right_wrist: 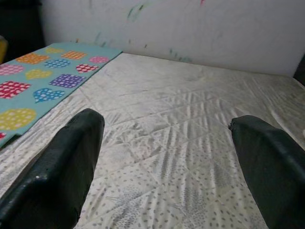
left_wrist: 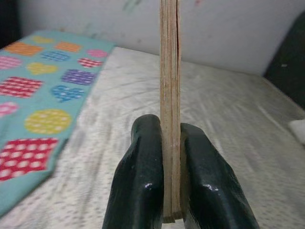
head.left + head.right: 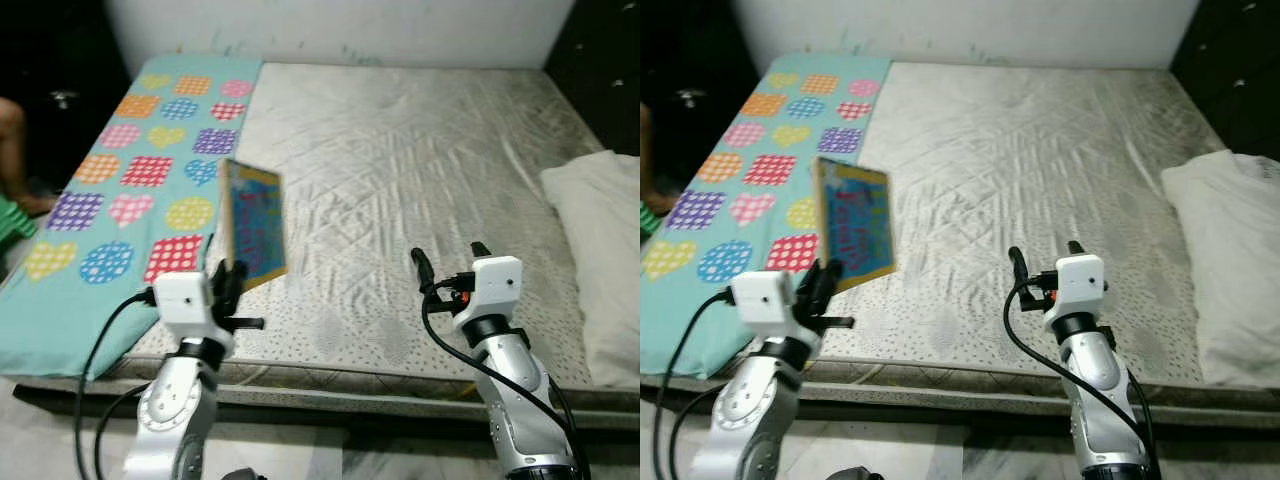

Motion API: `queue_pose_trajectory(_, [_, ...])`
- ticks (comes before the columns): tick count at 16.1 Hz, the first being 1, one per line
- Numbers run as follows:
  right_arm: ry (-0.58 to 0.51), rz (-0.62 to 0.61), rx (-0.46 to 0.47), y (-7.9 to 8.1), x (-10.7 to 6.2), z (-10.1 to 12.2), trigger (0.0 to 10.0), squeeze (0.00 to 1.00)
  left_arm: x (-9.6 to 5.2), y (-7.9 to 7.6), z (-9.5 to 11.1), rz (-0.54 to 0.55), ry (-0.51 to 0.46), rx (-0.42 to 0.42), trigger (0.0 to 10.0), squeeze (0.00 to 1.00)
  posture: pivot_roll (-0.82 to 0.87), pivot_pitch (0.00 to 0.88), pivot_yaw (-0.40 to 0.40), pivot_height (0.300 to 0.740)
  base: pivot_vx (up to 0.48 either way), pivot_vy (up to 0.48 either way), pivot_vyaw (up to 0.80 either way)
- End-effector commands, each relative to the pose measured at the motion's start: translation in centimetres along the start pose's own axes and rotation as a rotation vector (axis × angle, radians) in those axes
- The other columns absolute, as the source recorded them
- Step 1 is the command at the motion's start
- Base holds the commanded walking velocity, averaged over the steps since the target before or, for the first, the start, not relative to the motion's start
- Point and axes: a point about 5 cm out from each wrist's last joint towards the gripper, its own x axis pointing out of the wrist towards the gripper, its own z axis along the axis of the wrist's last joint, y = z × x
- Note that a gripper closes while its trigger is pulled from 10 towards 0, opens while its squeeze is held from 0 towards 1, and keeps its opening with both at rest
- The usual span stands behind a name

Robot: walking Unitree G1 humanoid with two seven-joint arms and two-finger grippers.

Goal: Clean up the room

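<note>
**Left gripper holds the book upright over the bed's near edge**

Your left gripper [image 3: 228, 283] is clamped on a thin, colourful book [image 3: 252, 224], pinching its lower edge so the book stands upright above the mattress [image 3: 400, 170]. In the left wrist view both black fingers [image 2: 138, 186] press flat against the two sides of the book [image 2: 170, 109], and you see its wooden edges rising straight up between them. The cover, blue with a yellow border, faces toward 3 o'clock in the head view.

The book sits at about 9 o'clock from the centre of the head view, right over the seam where the teal blanket [image 3: 120, 190] with hearts and checked squares meets the bare quilted mattress. The blanket runs along the left side of the bed from 7 o'clock up to 11 o'clock.

Your right gripper [image 3: 450, 258] hovers above the near part of the mattress at about 4 o'clock, with its fingers [image 1: 62, 167] spread wide apart and nothing between them; the right wrist view looks between them at bare mattress.

A white pillow [image 3: 600, 250] lies on the bed's right edge at 3 o'clock. At the far left, around 9 o'clock, part of a person's leg [image 3: 12, 140] shows beside the bed.
</note>
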Motion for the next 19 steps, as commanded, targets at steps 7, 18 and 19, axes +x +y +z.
queue_pose_trajectory(7, [0.012, -0.023, 0.022, -0.3, -0.33, -0.3, 10.0, 0.0, -0.06, -0.02, 0.35, -0.011, -0.015, 0.021, 10.0, 0.0, -0.13, 0.103, 0.014, 0.74, 0.0, 0.0, -0.09])
queue_pose_trajectory(18, [0.0, -0.036, 0.033, 0.02, 0.03, -0.44, 10.0, 0.0, 0.2, -0.12, 0.35, -0.037, -0.014, 0.026, 10.0, 0.0, -0.13, 0.071, 0.032, 0.74, 0.216, -0.119, -0.25])
queue_pose_trajectory(19, [-0.005, -0.039, 0.034, 0.05, 0.12, -0.39, 10.0, 0.0, 0.26, -0.09, 0.37, -0.038, -0.015, 0.026, 10.0, 0.0, -0.13, 0.072, 0.036, 0.74, 0.27, 0.0, 0.0])
